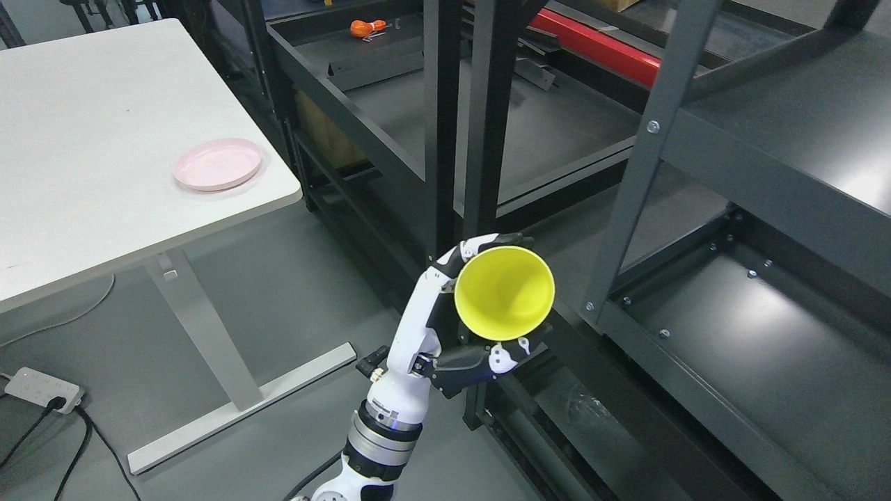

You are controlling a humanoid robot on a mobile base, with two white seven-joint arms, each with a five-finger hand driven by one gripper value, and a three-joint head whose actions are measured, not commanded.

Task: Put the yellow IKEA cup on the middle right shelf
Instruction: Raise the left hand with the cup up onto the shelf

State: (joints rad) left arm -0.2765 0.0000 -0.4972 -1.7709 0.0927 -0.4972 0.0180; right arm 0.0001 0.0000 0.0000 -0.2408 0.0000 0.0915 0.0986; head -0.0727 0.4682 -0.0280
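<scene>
Left hand (465, 327) up close, arm rising from bottom edge, left of centre. Fingers wrapped round the yellow cup (505, 292), thumb underneath, other fingertips over the rim up top. Cup's tipped, mouth facing the camera, inside looks bare. It's held in mid-air, over the floor, just in front of the dark shelf unit's grey post (630, 188), not on any shelf. Shelf unit (779, 167) fills the right side, a lower shelf (738, 334) sits below and right of the cup. Over left, white tabletop (83, 139) w/ a pink plate (218, 163) near its corner. Power strip (43, 388) on the floor, bottom left.
</scene>
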